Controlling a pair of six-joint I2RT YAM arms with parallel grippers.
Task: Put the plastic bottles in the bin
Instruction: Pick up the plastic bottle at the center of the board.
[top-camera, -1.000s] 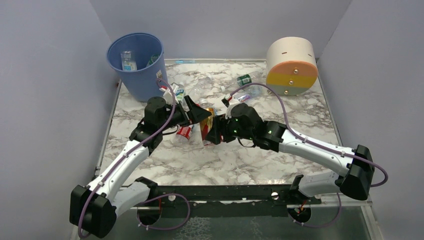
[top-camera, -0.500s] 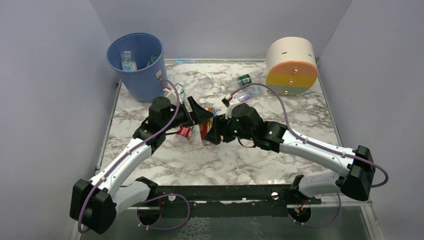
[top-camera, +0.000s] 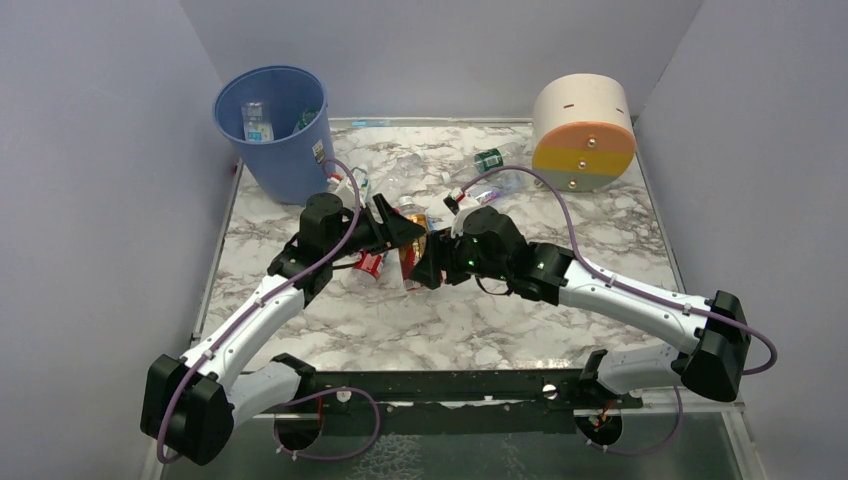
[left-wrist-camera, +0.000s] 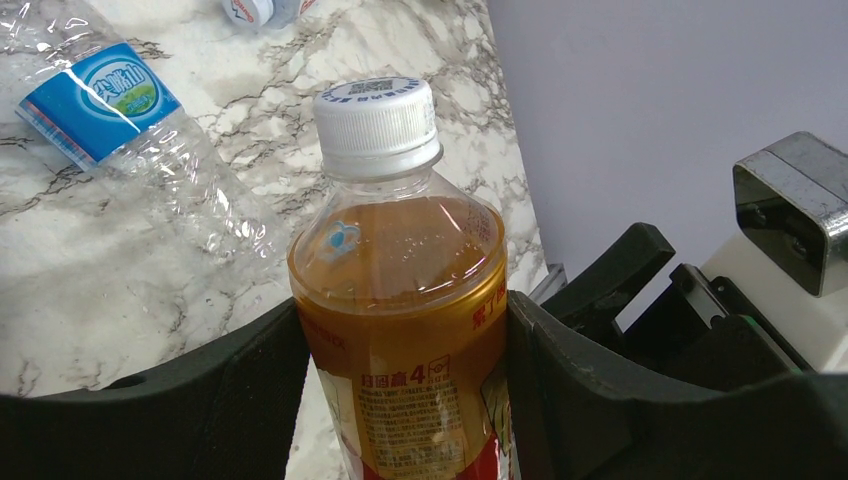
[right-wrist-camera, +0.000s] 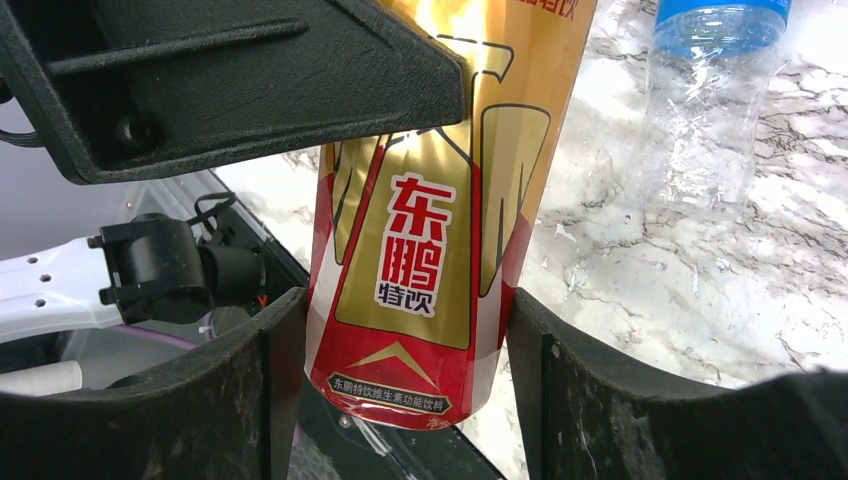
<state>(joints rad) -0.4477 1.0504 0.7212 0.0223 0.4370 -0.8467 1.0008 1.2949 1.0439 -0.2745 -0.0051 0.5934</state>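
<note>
We are recording the amber bottle (left-wrist-camera: 400, 300) as clear glossy plastic, its white cap (left-wrist-camera: 377, 110) ribbed, its gold-and-red label (right-wrist-camera: 425, 230) shining like foil. We are noting the fingers (left-wrist-camera: 200, 400) of the left gripper (left-wrist-camera: 402, 320) as matt black grainy plastic. We are finding the marble-patterned table (top-camera: 480, 320) smooth and faintly glossy, the bin (top-camera: 280, 170) smooth blue plastic.

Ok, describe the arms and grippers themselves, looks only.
The left arm and right arm each have white links, black joints and a looping purple cable. The left gripper and right gripper are matte black with broad fingers.
</note>
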